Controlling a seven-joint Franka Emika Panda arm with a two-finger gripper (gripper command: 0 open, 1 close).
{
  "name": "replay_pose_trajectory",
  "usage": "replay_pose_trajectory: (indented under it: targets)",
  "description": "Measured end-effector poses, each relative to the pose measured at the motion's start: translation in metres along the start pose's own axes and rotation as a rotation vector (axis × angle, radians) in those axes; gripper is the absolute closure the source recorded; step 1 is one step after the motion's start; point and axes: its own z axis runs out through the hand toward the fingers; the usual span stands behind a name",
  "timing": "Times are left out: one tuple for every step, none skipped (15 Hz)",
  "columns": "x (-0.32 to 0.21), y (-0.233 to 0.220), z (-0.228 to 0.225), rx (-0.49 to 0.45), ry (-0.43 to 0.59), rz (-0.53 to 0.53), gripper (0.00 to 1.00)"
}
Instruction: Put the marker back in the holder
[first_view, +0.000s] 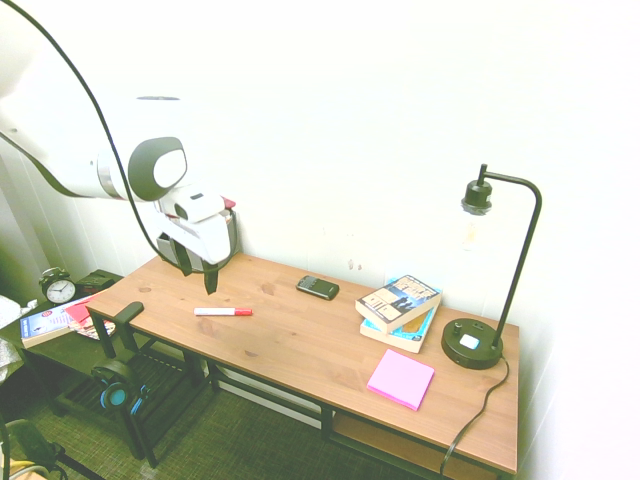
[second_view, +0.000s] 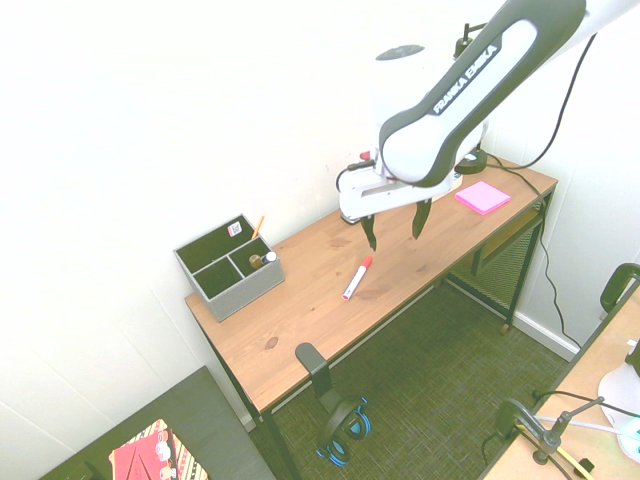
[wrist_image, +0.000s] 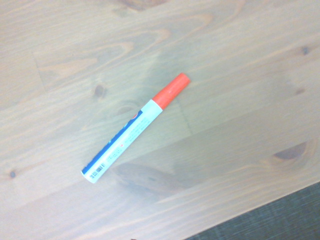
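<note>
The marker (first_view: 222, 312), white-barrelled with a red cap, lies flat on the wooden desk near its front edge; it also shows as the marker (second_view: 356, 277) and fills the wrist view as the marker (wrist_image: 136, 127). My gripper (second_view: 394, 232) hangs open well above the marker and slightly behind it, with nothing between its fingers; from the other side the gripper (first_view: 198, 275) sits well above the desk. The grey holder (second_view: 238, 292) with dark dividers stands at the desk's end by the wall. In the first exterior view my hand hides most of it.
A dark phone (first_view: 317, 287) lies mid-desk. Stacked books (first_view: 400, 310), a pink sticky pad (first_view: 400, 378) and a black lamp (first_view: 475, 345) fill the far end. Headphones (first_view: 118, 385) hang off the desk's near end. A low side table holds a clock (first_view: 57, 287).
</note>
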Motion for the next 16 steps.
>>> replay_pose_trajectory:
  targets:
    - [-0.01,-0.006,0.018,0.006,-0.012,0.039,0.0]
    - [-0.02,-0.014,0.035,0.014,-0.028,0.058,0.0]
    - [-0.028,-0.025,0.05,0.022,-0.045,0.067,0.0]
    - [-0.032,-0.037,0.061,0.027,-0.054,0.07,1.0]
    - [-0.032,-0.049,0.071,0.029,-0.06,0.076,1.0]
    - [-0.031,-0.06,0.079,0.031,-0.063,0.084,1.0]
    - [-0.03,-0.068,0.087,0.032,-0.067,0.094,1.0]
    - [-0.029,-0.074,0.095,0.031,-0.072,0.103,1.0]
    - [-0.029,-0.078,0.101,0.032,-0.079,0.11,1.0]
    - [-0.03,-0.081,0.109,0.028,-0.085,0.114,1.0]
    - [-0.031,-0.084,0.114,0.024,-0.09,0.118,1.0]
    - [-0.034,-0.087,0.119,0.021,-0.096,0.117,1.0]
    - [-0.035,-0.089,0.123,0.019,-0.1,0.116,1.0]
    - [-0.035,-0.09,0.126,0.017,-0.103,0.111,1.0]
    - [-0.035,-0.092,0.128,0.015,-0.104,0.11,1.0]
    - [-0.034,-0.094,0.131,0.014,-0.106,0.108,1.0]
